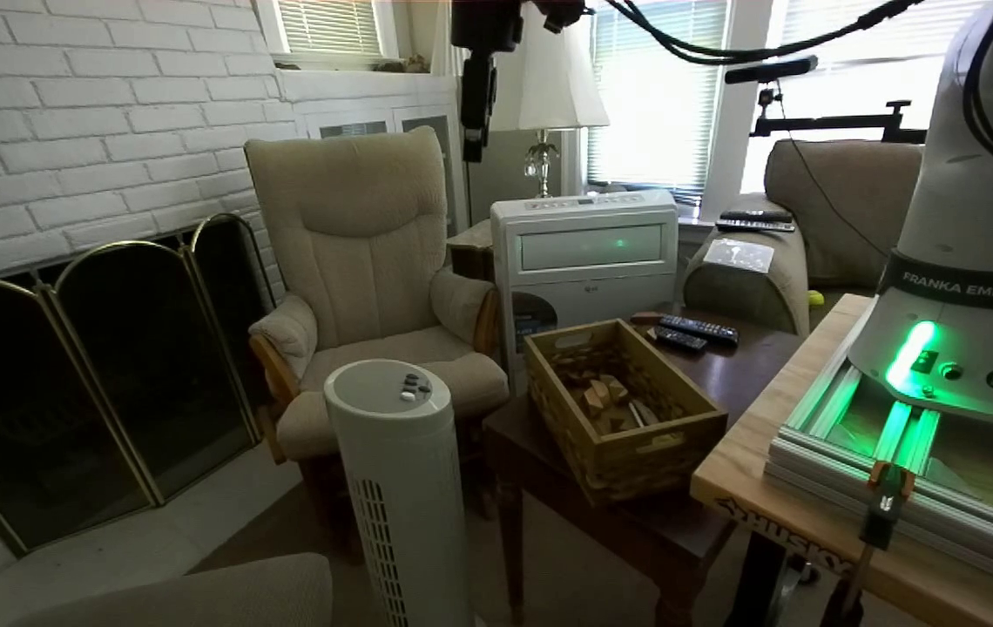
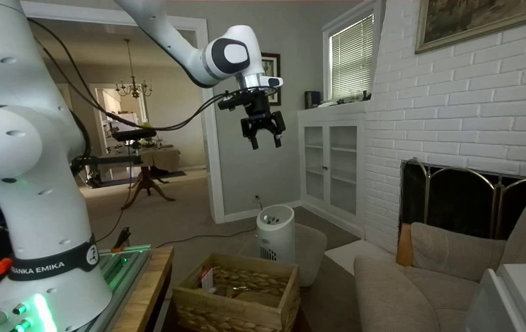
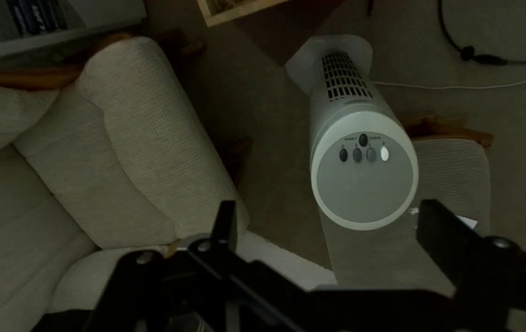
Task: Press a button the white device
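The white device is a tall white tower with a grille in its side, standing on the floor in both exterior views [image 1: 414,496] [image 2: 277,244]. In the wrist view its round grey top [image 3: 364,193] faces the camera. Several oval buttons [image 3: 363,147] sit on that top, dark to grey, with a white button [image 3: 385,153] at the right of the row. My gripper is open and empty, pointing down high above the floor in both exterior views [image 1: 476,152] [image 2: 266,145]. In the wrist view the fingertips [image 3: 327,203] are wide apart, with the device's top beyond them, not touching.
A wooden basket [image 1: 662,433] stands on a dark side table [image 1: 753,357] near the device. A beige armchair [image 1: 357,192] and a footstool [image 3: 457,180] are close to it. A white boxy unit [image 1: 584,296] and a lamp [image 1: 553,83] stand behind. A cord [image 3: 447,86] crosses the floor.
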`<state>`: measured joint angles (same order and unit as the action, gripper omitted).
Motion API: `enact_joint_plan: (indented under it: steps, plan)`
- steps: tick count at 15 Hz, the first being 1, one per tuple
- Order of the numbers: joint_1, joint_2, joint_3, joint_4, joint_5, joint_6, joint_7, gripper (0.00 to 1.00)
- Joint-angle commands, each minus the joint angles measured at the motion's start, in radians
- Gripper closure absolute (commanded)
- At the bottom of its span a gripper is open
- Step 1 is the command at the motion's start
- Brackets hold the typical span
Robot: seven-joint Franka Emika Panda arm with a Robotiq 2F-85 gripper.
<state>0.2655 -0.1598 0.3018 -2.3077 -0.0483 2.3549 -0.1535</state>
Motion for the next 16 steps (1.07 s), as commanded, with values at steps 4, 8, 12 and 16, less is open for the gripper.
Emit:
enact_joint_plan:
  steps: [4, 8, 12, 16]
  plan:
    - [0.038, 0.185, 0.013, 0.097, -0.006, 0.103, -0.077, 0.00]
    - [0.039, 0.180, 0.012, 0.077, -0.010, 0.100, -0.070, 0.00]
    - [0.036, 0.199, 0.008, 0.088, -0.031, 0.102, -0.046, 0.00]
    - [0.041, 0.307, 0.006, 0.117, -0.046, 0.159, -0.036, 0.00]
